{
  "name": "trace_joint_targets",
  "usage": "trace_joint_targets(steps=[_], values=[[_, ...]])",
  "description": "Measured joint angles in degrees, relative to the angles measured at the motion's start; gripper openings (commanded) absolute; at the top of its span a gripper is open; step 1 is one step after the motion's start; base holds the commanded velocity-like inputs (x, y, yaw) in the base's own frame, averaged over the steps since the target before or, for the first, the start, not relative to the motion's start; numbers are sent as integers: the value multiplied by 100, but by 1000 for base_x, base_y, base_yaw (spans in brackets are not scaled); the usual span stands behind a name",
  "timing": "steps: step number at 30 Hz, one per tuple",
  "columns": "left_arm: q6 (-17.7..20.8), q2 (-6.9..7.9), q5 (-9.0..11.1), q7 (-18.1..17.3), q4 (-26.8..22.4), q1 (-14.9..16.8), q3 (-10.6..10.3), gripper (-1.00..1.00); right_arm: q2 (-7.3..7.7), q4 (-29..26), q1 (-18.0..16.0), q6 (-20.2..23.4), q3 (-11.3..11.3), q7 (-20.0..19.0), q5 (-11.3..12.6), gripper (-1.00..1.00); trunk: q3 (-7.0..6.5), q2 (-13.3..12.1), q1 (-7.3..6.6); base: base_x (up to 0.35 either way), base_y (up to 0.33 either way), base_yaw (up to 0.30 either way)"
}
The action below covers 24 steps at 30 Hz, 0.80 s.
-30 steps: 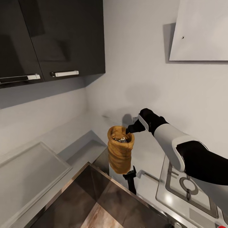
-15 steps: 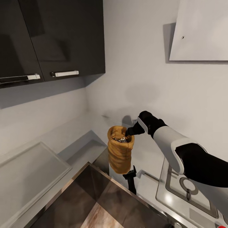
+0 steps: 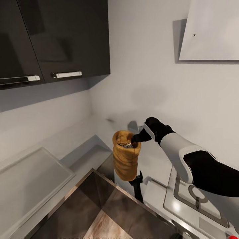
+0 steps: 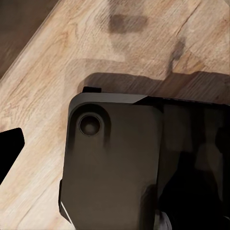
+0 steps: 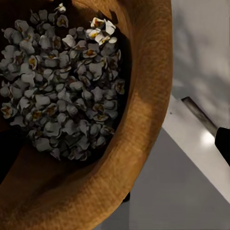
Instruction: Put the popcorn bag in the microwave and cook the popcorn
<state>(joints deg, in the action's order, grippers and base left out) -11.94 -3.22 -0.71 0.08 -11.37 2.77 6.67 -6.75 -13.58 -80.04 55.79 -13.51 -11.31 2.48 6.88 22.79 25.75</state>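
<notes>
The right arm (image 3: 186, 159) reaches in from the lower right, its white forearm and black wrist stretched forward and slightly up. The right tool (image 3: 135, 137) is open around the thick rim of the popcorn bag (image 3: 125, 156), which stands upright on the countertop. The left tool can barely be made out; its wrist view shows a black finger at its left edge, the wooden floor and the robot's dark base (image 4: 129, 167).

You can see the right gripper's (image 3: 135, 137) fingertips; they sit at the popcorn bag's (image 3: 125, 156) rim, open on either side of it. The popcorn (image 5: 62, 81) is cut off by the right wrist view's edge. Your left gripper is out of frame but for a black finger at the left edge of its wrist view.
</notes>
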Motion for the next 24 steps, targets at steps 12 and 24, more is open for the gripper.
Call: trace_joint_targets(steps=[12,24], values=[[0,0,0,0,0,0,-1,100,25,-52,462,-332,27,79,1,100,12,1,0,0,0,0],[0,0,0,0,0,0,3,100,30,-66,457,-335,37,98,1,100,12,1,0,0,0,0]])
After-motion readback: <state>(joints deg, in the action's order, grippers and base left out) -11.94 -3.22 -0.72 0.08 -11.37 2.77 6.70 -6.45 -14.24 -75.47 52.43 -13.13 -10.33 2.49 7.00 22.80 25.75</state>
